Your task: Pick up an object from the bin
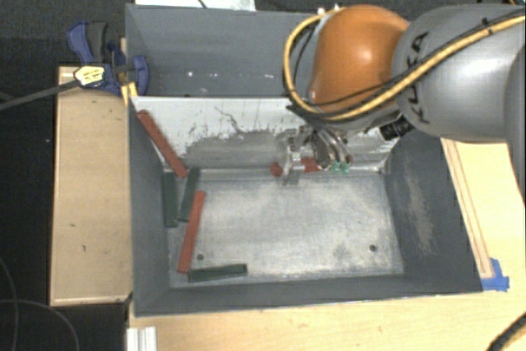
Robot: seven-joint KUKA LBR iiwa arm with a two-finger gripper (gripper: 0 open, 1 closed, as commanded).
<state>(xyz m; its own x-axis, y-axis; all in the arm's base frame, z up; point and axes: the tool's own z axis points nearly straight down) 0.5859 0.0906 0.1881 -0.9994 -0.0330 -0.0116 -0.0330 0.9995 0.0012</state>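
Note:
My gripper [310, 154] hangs low at the bin's back wall, right of the middle, under the orange wrist cover. A short red stick [296, 168] lies along the foot of the back wall directly beneath it, with its red ends showing on either side of the gripper's metal parts. A small green piece [341, 168] sits just right of the gripper against the same wall. I cannot see whether the red stick is gripped or merely lies under the gripper.
Along the bin's left side lie a long red stick [156, 142], two dark green sticks [168, 197] [191, 193] and another red stick [191, 230]. A green stick [218, 270] lies at the front left. The arm covers the bin's back right corner.

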